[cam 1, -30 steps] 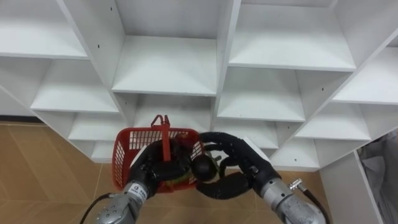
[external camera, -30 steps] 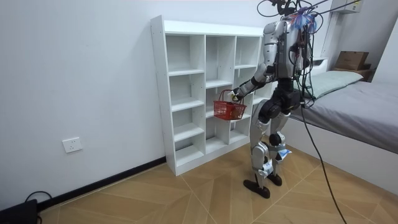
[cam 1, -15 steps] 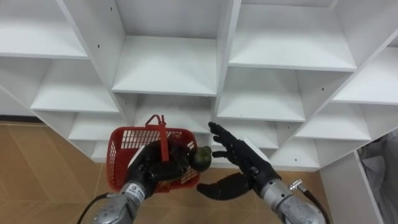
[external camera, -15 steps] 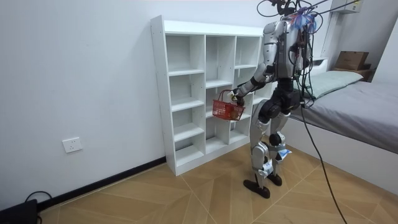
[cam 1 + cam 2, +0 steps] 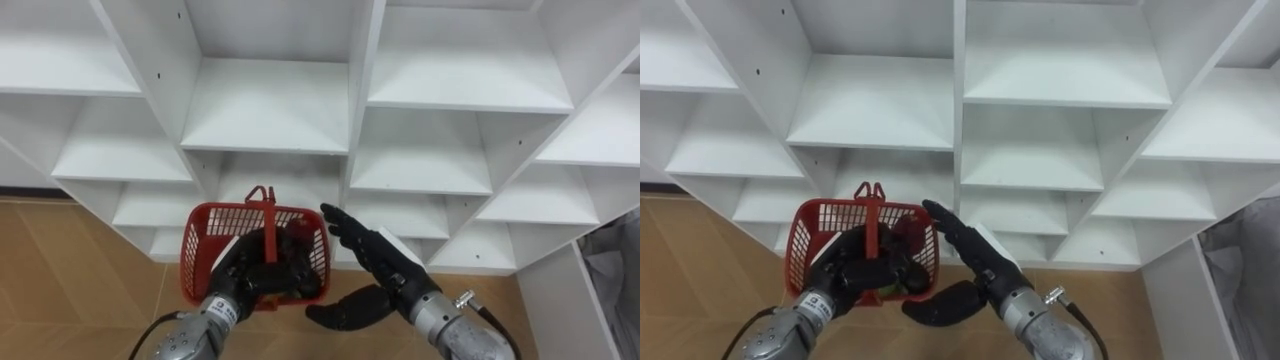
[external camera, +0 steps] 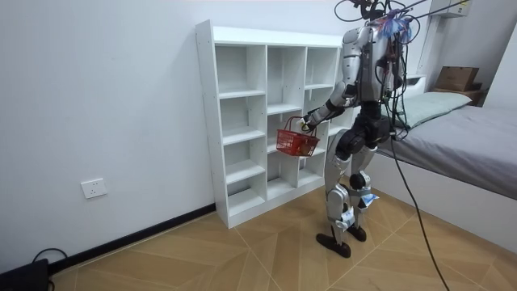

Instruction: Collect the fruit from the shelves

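Since every cubby I can see in the white shelf unit [image 5: 265, 105] looks bare, I'd guess the collecting part is pretty much wrapped up. The left robot hand [image 5: 238, 285] has its fingers curled round the handle of the red basket [image 5: 205, 240] and holds it up in front of the lower shelves. There's some dark fruit [image 5: 298, 258] sitting inside it, half hidden by the fingers, so I can't tell what kind or how many. The right robot hand [image 5: 375, 262] hangs just beside the basket's right wall, fingers spread and straight, holding nothing. In the room view the robot stands upright facing the shelf unit, with the bed [image 6: 460, 129] behind it. What's left, as far as I can judge: maybe check the cubbies outside the eye views, then carry the basket off, though the task doesn't say where
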You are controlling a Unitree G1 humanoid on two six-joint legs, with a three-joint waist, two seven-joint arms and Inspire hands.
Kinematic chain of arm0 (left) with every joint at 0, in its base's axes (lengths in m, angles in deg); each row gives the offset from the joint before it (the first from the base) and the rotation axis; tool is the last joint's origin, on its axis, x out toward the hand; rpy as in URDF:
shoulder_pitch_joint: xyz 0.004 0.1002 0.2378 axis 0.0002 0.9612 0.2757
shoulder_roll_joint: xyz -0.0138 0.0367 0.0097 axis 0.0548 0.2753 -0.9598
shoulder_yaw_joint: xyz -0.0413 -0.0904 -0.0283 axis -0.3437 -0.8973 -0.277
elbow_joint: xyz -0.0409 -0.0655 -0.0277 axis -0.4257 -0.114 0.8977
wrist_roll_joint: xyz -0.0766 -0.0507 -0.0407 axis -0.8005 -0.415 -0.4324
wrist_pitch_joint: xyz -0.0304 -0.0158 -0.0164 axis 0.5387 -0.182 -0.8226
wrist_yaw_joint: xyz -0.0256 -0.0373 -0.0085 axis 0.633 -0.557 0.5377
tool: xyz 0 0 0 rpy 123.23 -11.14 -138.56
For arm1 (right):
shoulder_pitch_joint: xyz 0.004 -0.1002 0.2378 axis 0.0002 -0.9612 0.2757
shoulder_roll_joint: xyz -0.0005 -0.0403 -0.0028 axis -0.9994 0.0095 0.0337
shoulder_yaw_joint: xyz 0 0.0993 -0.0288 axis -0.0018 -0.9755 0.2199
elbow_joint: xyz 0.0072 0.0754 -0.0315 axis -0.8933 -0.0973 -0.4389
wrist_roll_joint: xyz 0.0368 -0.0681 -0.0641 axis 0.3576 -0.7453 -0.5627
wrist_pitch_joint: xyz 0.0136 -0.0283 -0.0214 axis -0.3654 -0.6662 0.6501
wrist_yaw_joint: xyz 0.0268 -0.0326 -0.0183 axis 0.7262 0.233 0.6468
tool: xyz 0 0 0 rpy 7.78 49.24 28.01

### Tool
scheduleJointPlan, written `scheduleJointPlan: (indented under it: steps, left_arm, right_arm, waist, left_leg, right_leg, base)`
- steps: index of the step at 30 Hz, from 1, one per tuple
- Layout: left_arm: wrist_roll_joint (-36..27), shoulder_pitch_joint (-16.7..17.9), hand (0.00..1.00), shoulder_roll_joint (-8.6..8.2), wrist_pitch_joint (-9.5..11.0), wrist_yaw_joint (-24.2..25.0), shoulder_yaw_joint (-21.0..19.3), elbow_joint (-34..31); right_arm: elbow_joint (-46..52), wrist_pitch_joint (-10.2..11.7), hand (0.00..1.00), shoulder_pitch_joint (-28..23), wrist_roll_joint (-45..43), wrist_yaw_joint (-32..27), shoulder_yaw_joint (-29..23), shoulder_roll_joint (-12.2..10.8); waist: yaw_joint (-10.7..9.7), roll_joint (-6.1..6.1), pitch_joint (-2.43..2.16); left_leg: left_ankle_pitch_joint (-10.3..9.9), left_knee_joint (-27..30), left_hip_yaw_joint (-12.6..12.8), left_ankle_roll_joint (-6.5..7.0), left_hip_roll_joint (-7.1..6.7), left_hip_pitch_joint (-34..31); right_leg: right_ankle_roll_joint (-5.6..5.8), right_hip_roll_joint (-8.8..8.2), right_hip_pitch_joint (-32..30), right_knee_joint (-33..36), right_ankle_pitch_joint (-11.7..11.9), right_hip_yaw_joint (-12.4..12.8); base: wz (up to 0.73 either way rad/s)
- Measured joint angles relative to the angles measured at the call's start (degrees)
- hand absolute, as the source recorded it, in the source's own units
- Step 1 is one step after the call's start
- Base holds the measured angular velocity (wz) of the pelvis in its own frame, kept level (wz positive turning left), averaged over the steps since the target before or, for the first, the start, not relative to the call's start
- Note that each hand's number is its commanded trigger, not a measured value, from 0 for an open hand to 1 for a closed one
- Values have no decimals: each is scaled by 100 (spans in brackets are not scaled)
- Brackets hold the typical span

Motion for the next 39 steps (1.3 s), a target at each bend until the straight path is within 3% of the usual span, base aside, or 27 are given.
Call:
scheduleJointPlan:
  steps: [18,22,27,31,35,39]
  left_arm:
    - [31,20,100,10,0,4,-18,0]
    - [202,290,100,23,0,4,-92,1]
    - [336,584,100,42,0,4,-209,34]
    - [569,893,100,50,0,1,-508,241]
    - [642,1131,100,50,-8,-110,-895,733]
    - [1077,1249,100,61,-8,-245,-1166,1114]
  right_arm:
    - [4,0,0,0,-5,16,-15,17]
    - [4,0,0,-22,-6,2,-209,68]
    - [3,4,0,-66,-1,-155,-481,63]
    - [-80,12,0,-460,7,-334,-747,73]
    - [-610,3,0,-779,40,-509,-1111,58]
    - [-1511,13,0,-806,38,-692,-1439,14]
  waist:
    - [9,8,-1]
    - [2,76,-32]
    - [-14,74,-35]
    - [-14,67,-47]
    - [-21,36,-81]
    - [-28,40,-80]
  left_leg:
    - [0,-28,8,0,-1,46]
    - [3,-211,12,-1,-27,304]
    - [3,-291,12,-7,-26,462]
    - [3,-445,-9,-11,-37,784]
    - [-4,-566,-23,-21,-45,940]
    - [-5,-650,-51,-23,-57,1072]
  right_leg:
    - [0,7,24,-9,0,19]
    - [17,22,239,-127,5,57]
    - [31,45,432,-236,10,55]
    - [58,76,791,-446,22,56]
    - [67,91,938,-578,19,55]
    - [97,96,1105,-721,41,11]
  base:
    - [0]
    - [-6]
    - [0]
    - [1]
    - [0]
    - [4]
